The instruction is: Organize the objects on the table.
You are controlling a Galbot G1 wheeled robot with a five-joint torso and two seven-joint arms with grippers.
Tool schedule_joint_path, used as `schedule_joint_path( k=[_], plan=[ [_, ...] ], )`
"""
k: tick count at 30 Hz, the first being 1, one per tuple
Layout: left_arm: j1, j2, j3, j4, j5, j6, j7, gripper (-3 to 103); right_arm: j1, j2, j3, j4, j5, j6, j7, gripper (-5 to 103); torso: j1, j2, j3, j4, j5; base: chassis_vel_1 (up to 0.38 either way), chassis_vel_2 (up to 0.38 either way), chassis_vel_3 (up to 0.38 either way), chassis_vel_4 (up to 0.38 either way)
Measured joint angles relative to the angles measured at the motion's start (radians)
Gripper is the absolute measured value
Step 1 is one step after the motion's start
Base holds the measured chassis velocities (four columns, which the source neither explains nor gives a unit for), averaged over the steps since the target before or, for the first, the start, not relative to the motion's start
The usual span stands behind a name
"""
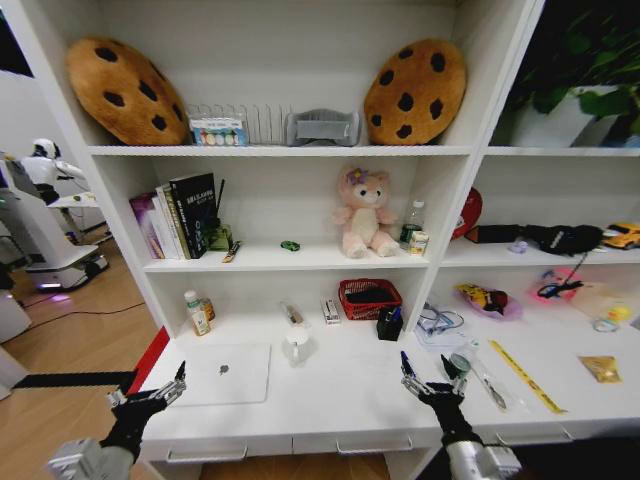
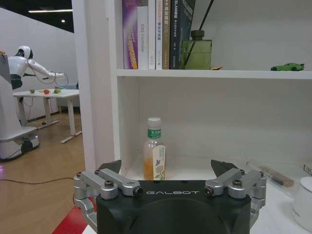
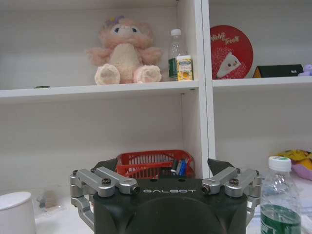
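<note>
On the white table (image 1: 340, 395) a slim silver laptop (image 1: 225, 373) lies closed at the front left. My left gripper (image 1: 150, 393) hovers open over the table's front left corner, just left of the laptop, with nothing between its fingers. My right gripper (image 1: 432, 377) stands open over the front right, beside a clear bottle (image 3: 279, 195). A tiny green toy car sits on the middle shelf (image 1: 290, 245) (image 2: 287, 67). A black holder (image 1: 389, 323) at the back of the table carries a blue and a black pen (image 3: 179, 166).
A red basket (image 1: 369, 297), a juice bottle (image 1: 197, 313), a white cup (image 1: 296, 345) and a yellow ruler (image 1: 525, 375) share the table. Books (image 1: 180, 215) and a pink plush bear (image 1: 364, 212) are on the shelf. Three drawers (image 1: 205, 455) line the front edge.
</note>
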Motion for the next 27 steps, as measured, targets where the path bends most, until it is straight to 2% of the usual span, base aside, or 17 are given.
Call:
schedule_joint_path(
  k=[4, 21, 27],
  plan=[
    [0.0, 0.0, 0.0, 0.0, 0.0, 0.0, 0.0, 100, 0.008, -0.01, 0.0, 0.0, 0.021, -0.029, 0.021, 100, 0.001, -0.001, 0.0, -0.0002, 0.0005, 0.015, -0.018, -0.008, 0.019],
    [0.0, 0.0, 0.0, 0.0, 0.0, 0.0, 0.0, 100, 0.012, -0.001, -0.006, -0.013, 0.015, -0.043, 0.033, 100, 0.001, -0.001, 0.0, 0.0, 0.0, -0.015, 0.011, 0.02, -0.012],
    [0.0, 0.0, 0.0, 0.0, 0.0, 0.0, 0.001, 100, 0.011, -0.001, -0.009, -0.016, 0.017, -0.041, 0.035, 100, 0.001, -0.001, 0.0, -0.0001, 0.0001, -0.09, -0.116, 0.097, 0.094]
  ],
)
